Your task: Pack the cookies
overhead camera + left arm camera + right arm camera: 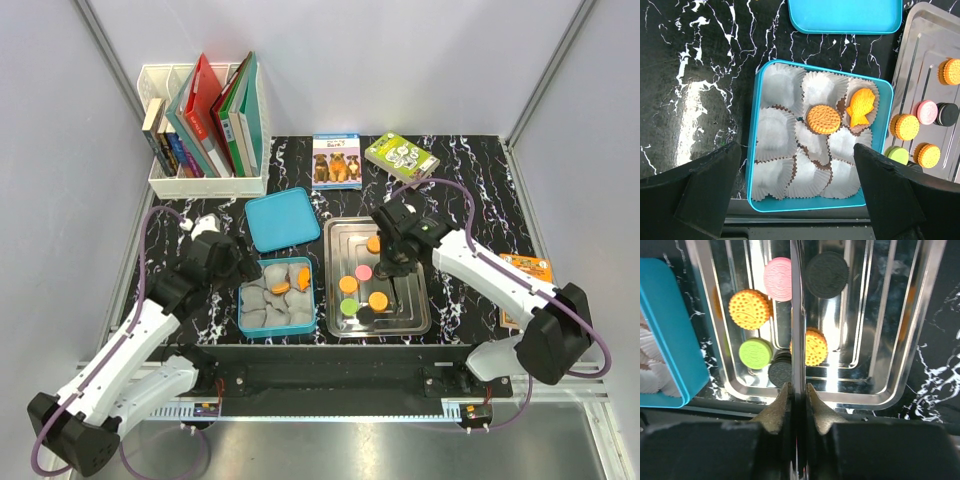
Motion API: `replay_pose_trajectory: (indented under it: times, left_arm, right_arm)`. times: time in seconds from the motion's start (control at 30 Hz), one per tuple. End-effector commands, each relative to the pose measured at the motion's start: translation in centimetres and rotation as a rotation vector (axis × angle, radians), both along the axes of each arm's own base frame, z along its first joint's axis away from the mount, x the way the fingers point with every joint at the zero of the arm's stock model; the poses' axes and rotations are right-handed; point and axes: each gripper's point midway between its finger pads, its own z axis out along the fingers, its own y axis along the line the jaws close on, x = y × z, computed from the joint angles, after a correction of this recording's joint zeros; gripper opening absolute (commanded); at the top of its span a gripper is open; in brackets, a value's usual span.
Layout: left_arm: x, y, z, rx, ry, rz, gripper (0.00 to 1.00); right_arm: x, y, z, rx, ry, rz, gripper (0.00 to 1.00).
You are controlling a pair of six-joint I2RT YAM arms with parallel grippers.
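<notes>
Spread wide and empty, the left hand (797, 167) hangs over the blue tin (754, 150) on the dark worktop (690, 75), where two orange cookies (823, 119), one round and one fish-shaped, sit in crinkled paper cups (775, 132). Further right, seven more lie flat on the steel tray (875, 315): orange, pink, green, black. Above them the right hand (796, 390) is pressed together, gripping a long, thin, dark object. Each disc looks light, stiff and probably brittle, lying on slick metal; a gentle pinch across the rim, edge to edge, seems the safest place to take hold.
</notes>
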Motion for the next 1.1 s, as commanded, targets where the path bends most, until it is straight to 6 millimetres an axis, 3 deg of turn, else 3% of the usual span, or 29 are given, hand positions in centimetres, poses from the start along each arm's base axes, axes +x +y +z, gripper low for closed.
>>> replay_pose_trajectory:
  times: [0.0, 0.27, 0.4, 0.63, 1.07]
  left_arm:
    - [0.6, -0.9, 0.4, -0.035, -0.030, -0.025, 0.99]
    - [0.4, -0.6, 0.2, -0.031, -0.032, -0.023, 0.99]
    - [0.4, -0.6, 0.0, -0.026, -0.028, -0.023, 0.99]
    - [0.5, -0.9, 0.0, -0.030, -0.023, -0.030, 0.99]
    - [0.5, -0.8, -0.1, -0.023, -0.022, -0.029, 0.99]
  right_arm:
    - [1.4, 1.7, 0.9, 0.073, -0.036, 0.014, 0.16]
    - [2.0, 1.3, 0.3, 0.047, -0.049, 0.005, 0.29]
    - [2.0, 0.8, 0.5, 0.037, -0.075, -0.001, 0.48]
    - [2.1, 0.3, -0.8, -0.001, -0.060, 0.001, 0.49]
    - [4.0, 0.5, -3.6, -0.028, -0.027, -0.005, 0.55]
